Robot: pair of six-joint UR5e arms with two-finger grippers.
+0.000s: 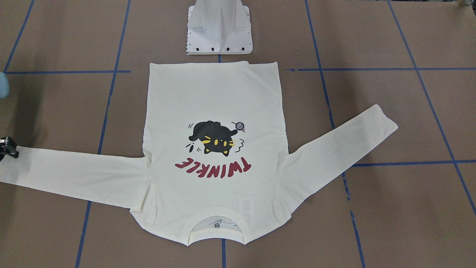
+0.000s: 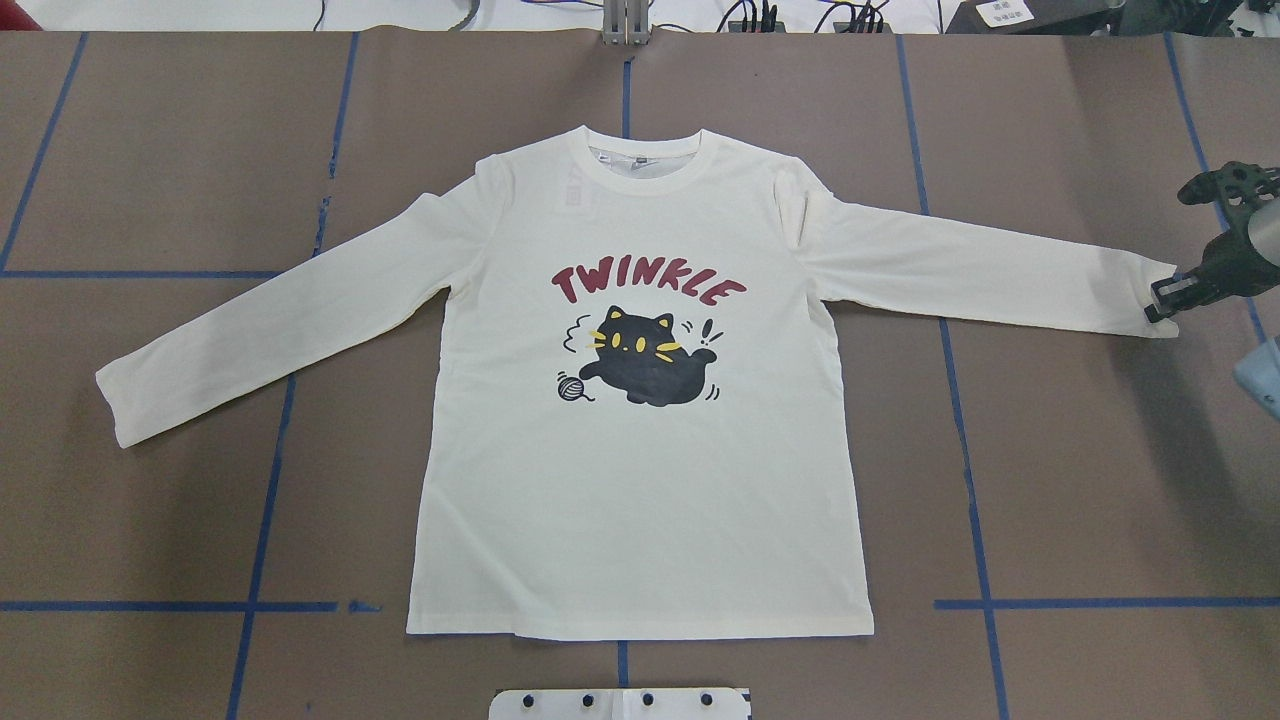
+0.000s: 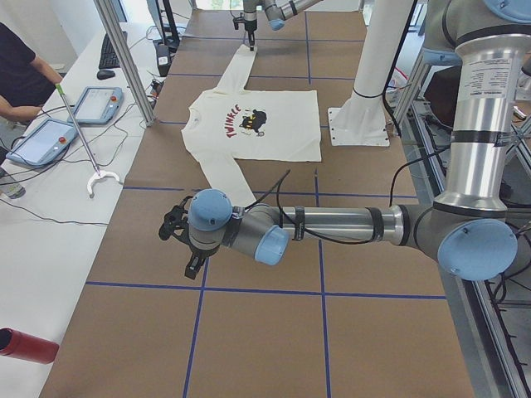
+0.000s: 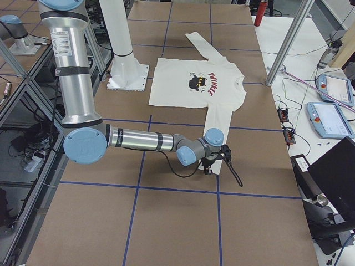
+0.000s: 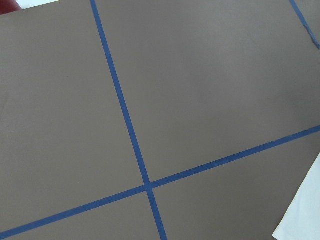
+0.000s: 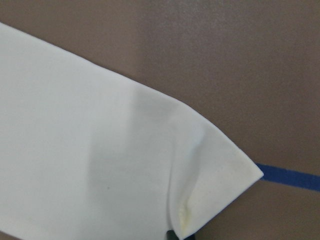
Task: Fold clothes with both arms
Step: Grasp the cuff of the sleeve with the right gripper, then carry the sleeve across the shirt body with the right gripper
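The cream-white shirt (image 2: 640, 480) lies flat on the brown table with the cat and "TWINKLE" print up, the collar away from the robot and both sleeves spread out. My right gripper (image 2: 1160, 300) is at the end of the right-hand sleeve in the overhead view, shut on the cuff (image 6: 220, 170). The cuff puckers at a fingertip (image 6: 172, 234). The gripper also shows in the front-facing view (image 1: 9, 149). My left gripper (image 3: 189, 257) shows only in the exterior left view, above bare table short of the other cuff (image 5: 305, 220); I cannot tell whether it is open or shut.
The white pedestal base (image 1: 219, 33) stands just behind the shirt's hem. Blue tape lines (image 2: 965, 470) cross the table. On the operators' side are tablets (image 3: 95, 105), a grabber tool (image 3: 98, 176) and a red bottle (image 3: 25, 344).
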